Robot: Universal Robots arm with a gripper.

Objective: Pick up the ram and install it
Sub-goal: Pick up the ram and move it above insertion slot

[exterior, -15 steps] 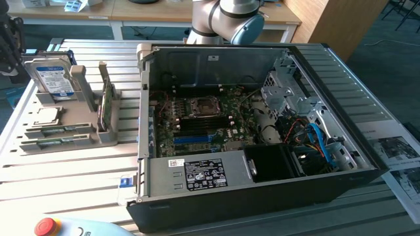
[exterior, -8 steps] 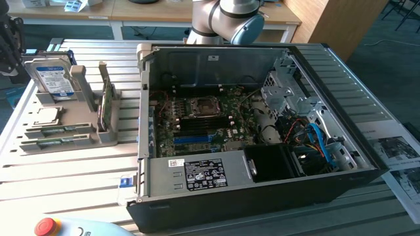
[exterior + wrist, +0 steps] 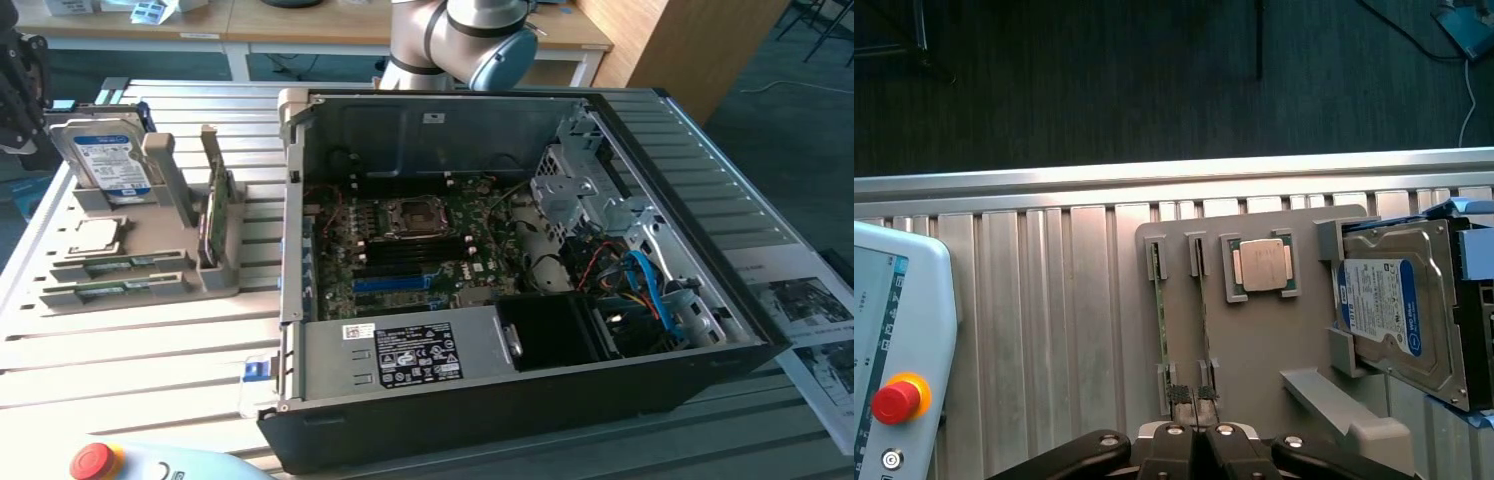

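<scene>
Ram [image 3: 1204, 320] stands edgewise in the grey holder [image 3: 1254, 350], near the closed, empty pincer [image 3: 1194, 430].

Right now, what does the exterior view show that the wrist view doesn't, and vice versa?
Exterior: the open PC case, its CPU socket and power supply, plus the arm.
Wrist: the tool, shut, by one end of the two ram sticks; contact unclear.
Both: the gray holder with those sticks, the hard drive, the CPU, the red stop button.
</scene>
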